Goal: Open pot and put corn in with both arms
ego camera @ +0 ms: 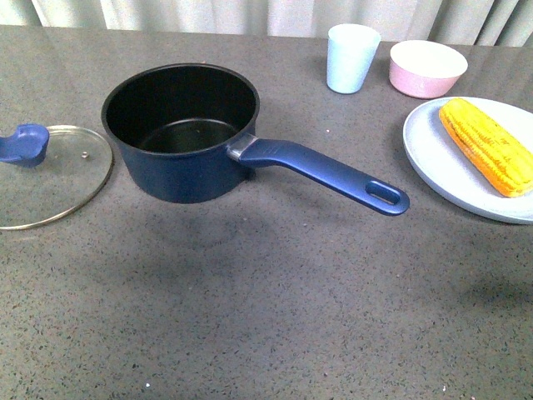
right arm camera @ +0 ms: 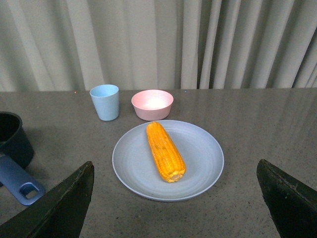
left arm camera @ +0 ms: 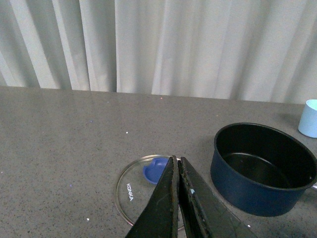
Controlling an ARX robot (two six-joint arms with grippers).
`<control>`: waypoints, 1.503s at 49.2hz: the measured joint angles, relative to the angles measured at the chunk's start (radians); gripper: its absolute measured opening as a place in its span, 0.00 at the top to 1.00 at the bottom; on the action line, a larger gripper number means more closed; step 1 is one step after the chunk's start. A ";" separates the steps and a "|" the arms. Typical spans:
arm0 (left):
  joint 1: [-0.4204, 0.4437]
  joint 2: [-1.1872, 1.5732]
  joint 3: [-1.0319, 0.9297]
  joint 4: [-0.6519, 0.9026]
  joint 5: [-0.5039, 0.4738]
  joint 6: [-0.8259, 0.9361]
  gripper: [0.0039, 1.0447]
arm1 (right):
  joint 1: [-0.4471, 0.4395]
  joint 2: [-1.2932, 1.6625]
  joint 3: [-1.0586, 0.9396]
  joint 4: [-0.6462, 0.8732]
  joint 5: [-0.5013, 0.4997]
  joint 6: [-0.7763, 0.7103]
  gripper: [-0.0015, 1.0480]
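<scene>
Left of the pot (ego camera: 179, 133), the glass lid (ego camera: 58, 179) is lying on the desk (ego camera: 266, 317), so the pot is sitting open and empty. The left claw (left arm camera: 177, 166) is hovering above that lid with its jaws pressed together, holding nothing. Right of the pot, the corn (ego camera: 487, 146) is resting on a pale plate (ego camera: 433, 150), and the right claw (right arm camera: 174, 171) is hanging before it, jaws spread wide, gripping nothing. Here's the risk as I'm reading it: the cob is round and ridged, so an off-centre pinch could send it rolling off the plate. The pot's long handle (ego camera: 333, 173) is also pointing toward the plate, so a clip in passing could spin the pot away.
</scene>
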 joint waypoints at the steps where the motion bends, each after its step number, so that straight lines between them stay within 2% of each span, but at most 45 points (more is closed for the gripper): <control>1: 0.000 -0.011 0.000 -0.011 0.000 0.000 0.99 | 0.000 0.000 0.000 0.000 0.000 0.000 0.09; 18: 0.000 -0.175 0.000 -0.169 0.000 0.000 0.99 | 0.000 0.000 0.000 0.000 0.000 0.000 0.09; 42: 0.000 -0.288 0.000 -0.282 0.000 0.000 0.99 | 0.000 0.000 0.000 0.000 0.000 0.000 0.09; 48: 0.000 -0.421 0.000 -0.445 0.000 0.000 0.99 | 0.000 0.000 0.000 0.000 0.000 0.000 0.09; 68: -0.001 -0.451 0.000 -0.461 0.000 0.000 0.99 | 0.000 0.000 0.000 0.000 0.000 0.000 0.09; 69: -0.001 -0.451 0.000 -0.461 0.000 -0.001 0.98 | 0.000 0.000 0.000 0.000 0.000 0.000 0.09; 74: -0.001 -0.451 0.000 -0.461 0.000 0.000 0.77 | 0.000 0.000 0.000 0.000 0.000 0.000 0.09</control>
